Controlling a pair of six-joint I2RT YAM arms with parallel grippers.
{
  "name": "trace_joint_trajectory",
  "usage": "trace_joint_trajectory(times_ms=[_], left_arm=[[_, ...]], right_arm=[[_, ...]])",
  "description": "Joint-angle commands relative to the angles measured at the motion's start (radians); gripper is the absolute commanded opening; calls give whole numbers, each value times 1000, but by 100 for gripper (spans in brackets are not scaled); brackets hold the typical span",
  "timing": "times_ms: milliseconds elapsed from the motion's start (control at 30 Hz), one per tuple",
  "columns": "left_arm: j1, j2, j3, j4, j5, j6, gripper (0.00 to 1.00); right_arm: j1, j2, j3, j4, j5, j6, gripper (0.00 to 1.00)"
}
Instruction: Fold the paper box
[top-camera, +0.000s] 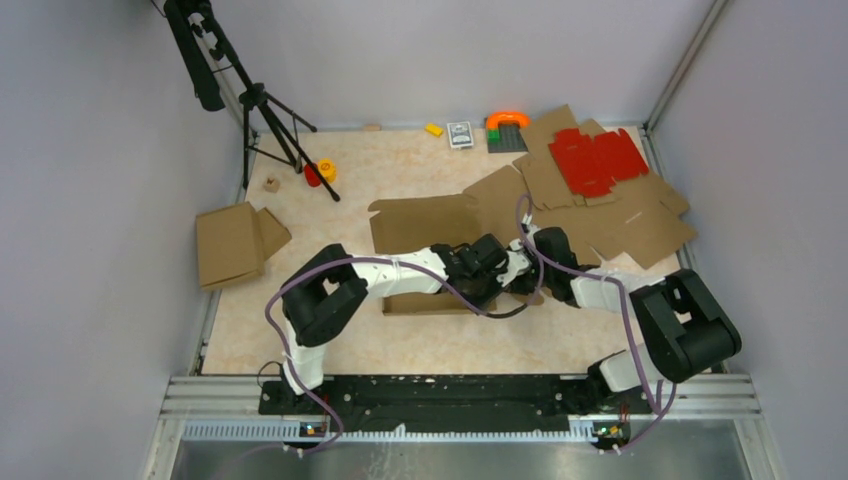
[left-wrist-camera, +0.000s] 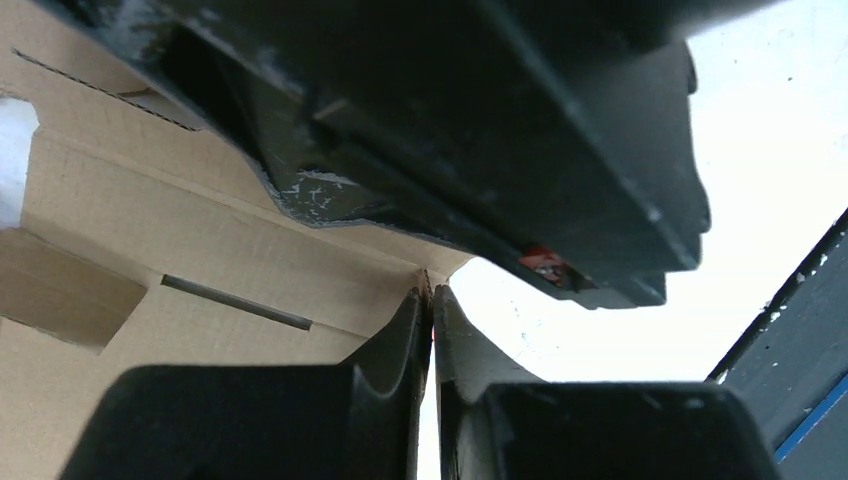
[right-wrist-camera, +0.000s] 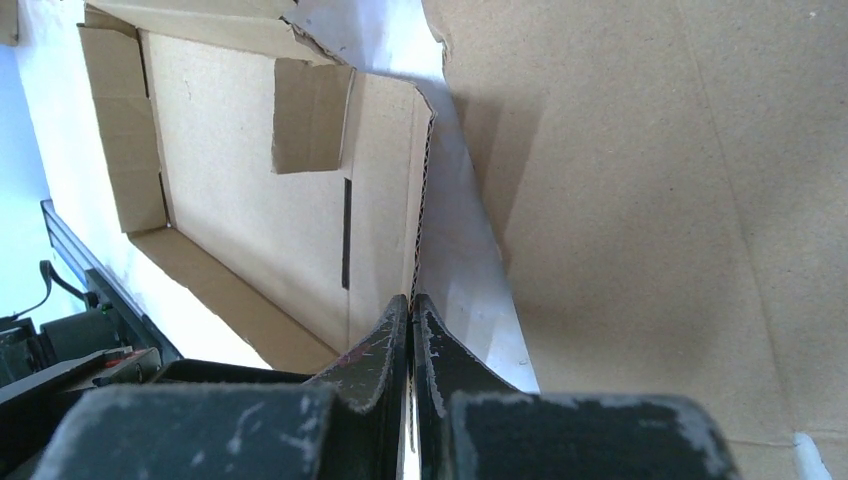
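Beige marbled table (top-camera: 335, 365), grey walls on three sides.

The paper box (top-camera: 425, 225) lies mid-table just ahead of both arms, part-formed: base flat, long walls partly raised, end flap tucked inward in the right wrist view.

The right gripper (right-wrist-camera: 410, 305) is clenched on the raw corrugated edge of one upright wall, with the edge running straight into the tips. The left gripper (left-wrist-camera: 430, 300) has its jaws all but together at a corner of the same box. It looks pinched on the card, though the view is crowded and I cannot rule out that it only touches.

The two grippers meet almost at one spot over the box's right end. The left wrist view is largely filled by the other arm's black housing, very near.

Risks:
- Arm-to-arm contact if either wrist rotates or lifts without the other yielding.
- Both pinches sit on a thin edge, so opposing pulls could tear or crush the corrugation.
- The shallow bite at the tips may slip, and the wall would spring back down.
- Nothing pins the base, so a sideways pull may drag the box into the loose brown sheets (top-camera: 640, 225) just beside it on the right.
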Motion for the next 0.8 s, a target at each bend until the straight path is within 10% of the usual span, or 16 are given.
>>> trace_joint_trajectory(times_ms=[0,767], left_arm=[[19,-53,-14,34,-12,-63,7],[51,-109,-36,-71,-400,-510,27]], right_arm=[[10,6,18,37,-1,-23,0],[13,-11,23,12,25,-29,0]])
